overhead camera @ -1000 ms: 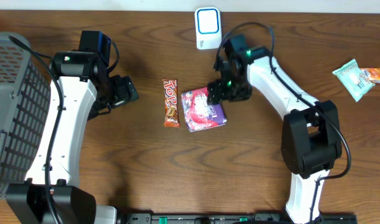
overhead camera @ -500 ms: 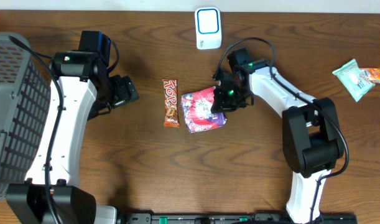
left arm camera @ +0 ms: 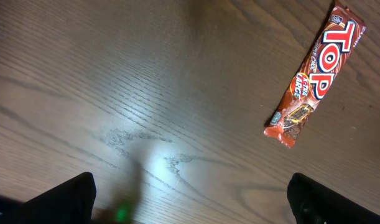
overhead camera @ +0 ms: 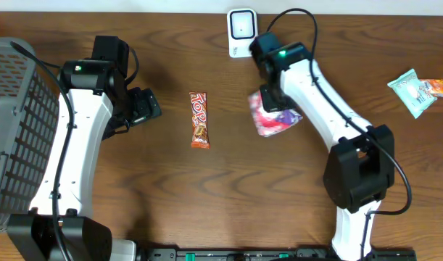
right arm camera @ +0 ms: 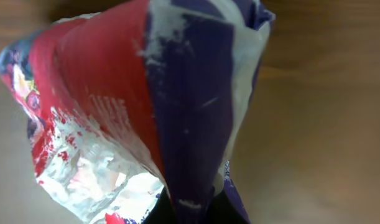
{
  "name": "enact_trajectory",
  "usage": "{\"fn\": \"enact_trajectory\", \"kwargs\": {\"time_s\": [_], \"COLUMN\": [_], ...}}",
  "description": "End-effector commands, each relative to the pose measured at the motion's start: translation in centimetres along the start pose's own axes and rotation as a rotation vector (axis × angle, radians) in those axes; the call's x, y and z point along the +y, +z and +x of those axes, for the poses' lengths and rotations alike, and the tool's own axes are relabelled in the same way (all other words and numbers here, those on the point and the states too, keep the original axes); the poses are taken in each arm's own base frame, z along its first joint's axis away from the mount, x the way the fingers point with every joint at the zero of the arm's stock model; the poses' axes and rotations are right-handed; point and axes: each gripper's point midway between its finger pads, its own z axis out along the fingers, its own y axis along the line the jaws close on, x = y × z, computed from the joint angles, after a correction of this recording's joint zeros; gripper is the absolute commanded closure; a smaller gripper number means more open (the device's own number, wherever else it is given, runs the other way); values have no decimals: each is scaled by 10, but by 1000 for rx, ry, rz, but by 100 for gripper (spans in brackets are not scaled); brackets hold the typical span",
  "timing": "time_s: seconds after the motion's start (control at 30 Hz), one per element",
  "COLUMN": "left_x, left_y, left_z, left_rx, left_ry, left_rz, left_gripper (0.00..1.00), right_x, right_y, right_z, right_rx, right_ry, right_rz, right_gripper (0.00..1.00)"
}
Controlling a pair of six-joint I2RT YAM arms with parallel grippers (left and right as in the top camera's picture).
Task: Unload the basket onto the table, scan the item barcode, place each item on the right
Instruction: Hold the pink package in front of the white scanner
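I count two robot arms: the left arm [overhead camera: 80,127] on the nine o'clock side and the right arm [overhead camera: 323,90] on the three o'clock side. There is one wooden table [overhead camera: 206,196] under everything. One grey basket [overhead camera: 11,123] sits at the nine o'clock edge, and one white scanner [overhead camera: 241,32] at twelve o'clock. There is one chocolate bar [overhead camera: 199,119], just off centre toward ten o'clock. As for snack packets, one red and purple packet [overhead camera: 267,122] is toward two o'clock. A teal packet [overhead camera: 407,88] out at two o'clock has an orange packet [overhead camera: 434,88] touching it. That makes three, though I can't tell whether those last two are separate.
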Motion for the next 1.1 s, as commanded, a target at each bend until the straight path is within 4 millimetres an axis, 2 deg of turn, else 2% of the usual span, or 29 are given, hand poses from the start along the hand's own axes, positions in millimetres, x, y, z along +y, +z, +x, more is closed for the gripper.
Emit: {"fn": "enact_trajectory", "kwargs": {"time_s": [0.0,0.07,0.2,0.3,0.4,0.5,0.57,0.6,0.63,0.7,0.77,0.83,0.9,1.07], "left_x": [3,3,3,3,3,3,3,3,3,3,3,3,3,3], "left_y": [2,2,2,2,2,2,2,2,2,2,2,2,2,2], "left_z": [-1,-1,-1,-1,-1,-1,-1,-1,-1,-1,-1,-1,-1,-1], "left_rx": [1,1,1,1,1,1,1,1,1,1,1,1,1,1], "left_ry": [11,11,11,11,11,11,11,11,11,11,11,11,11,11], "left_rz": [-14,-14,-14,-14,-14,-14,-14,-14,-14,-14,-14,-14,-14,-14], "left_gripper": [2,2,2,2,2,2,2,2,2,2,2,2,2,2], "right_x": [-62,-65,-55,-46,-23,12,36,50,63,80,94,104,105,87], "right_y": [-20,-14,6,9,7,2,-1,-3,-6,-11,-17,-26,-37,-66], "right_z": [-15,-12,1,7,10,12,14,15,16,19,21,23,20,1], "right_rx": [-183,-193,-159,-156,-163,-182,-195,-203,-215,-230,-244,-253,-261,-275], "right_ry": [149,197,191,164,134,83,46,31,19,-1,-20,-35,-38,7], "right_rz": [398,422,402,399,350,263,199,163,131,94,65,41,34,19], "right_gripper": [99,99,99,99,99,98,92,83,67,43,31,27,26,27]}}
